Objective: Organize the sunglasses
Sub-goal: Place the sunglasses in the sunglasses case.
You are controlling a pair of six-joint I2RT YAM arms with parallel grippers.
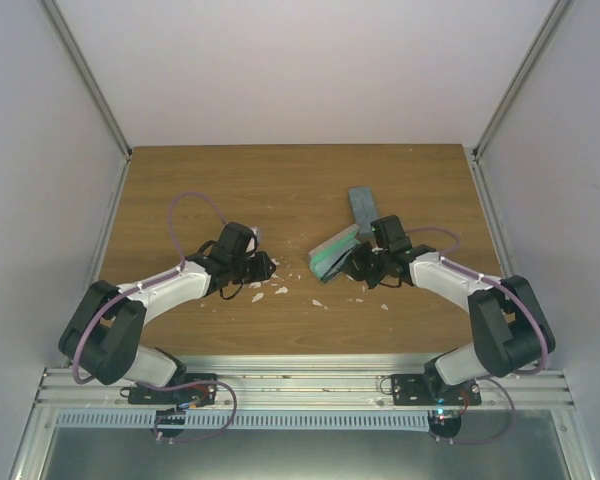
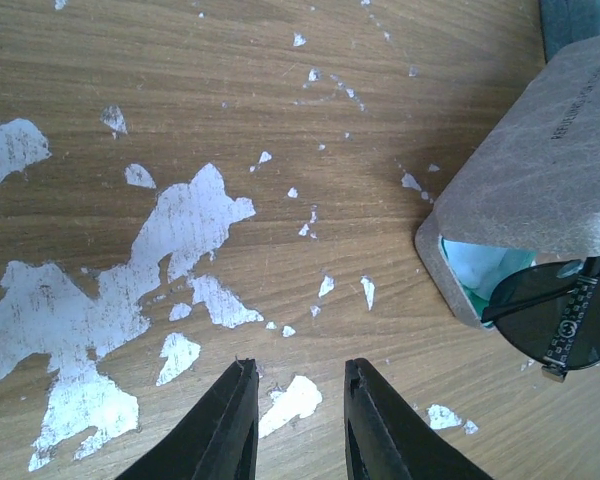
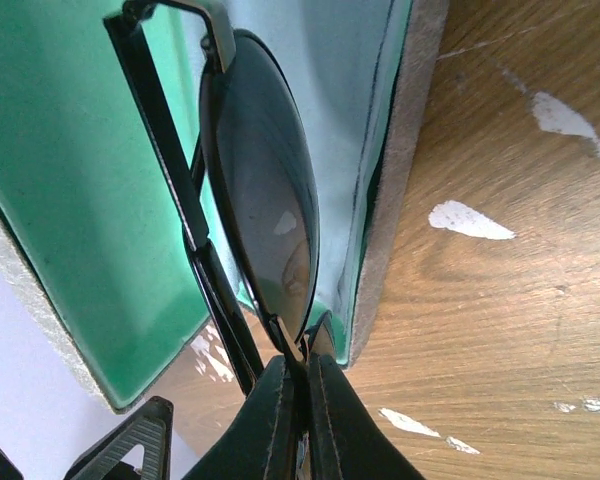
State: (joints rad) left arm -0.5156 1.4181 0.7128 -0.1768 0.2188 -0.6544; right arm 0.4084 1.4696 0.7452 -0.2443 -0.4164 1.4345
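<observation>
Jaws, top view: left gripper [image 1: 252, 264] unreadable, right gripper [image 1: 360, 262] at open grey case [image 1: 330, 255]. Second case [image 1: 362, 205] shows here and in left wrist view.
Left wrist: narrow gap, nothing held. Dark-lens sunglasses [image 2: 570, 315] at case mouth, blue cloth [image 2: 477, 268] inside.
Right wrist: jaws pinched on sunglasses rim, green lining [image 3: 70, 200] close up.

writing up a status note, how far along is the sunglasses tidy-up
Done: the flat grey rectangular case is open, a light blue cloth inside. In hand: the right gripper is shut on the dark round-lensed, black wire-framed sunglasses at the case's mouth; the left gripper hangs open and empty. Left: seat the pair, close the lid. No second pair shows; the blue-grey case looks shut.
</observation>
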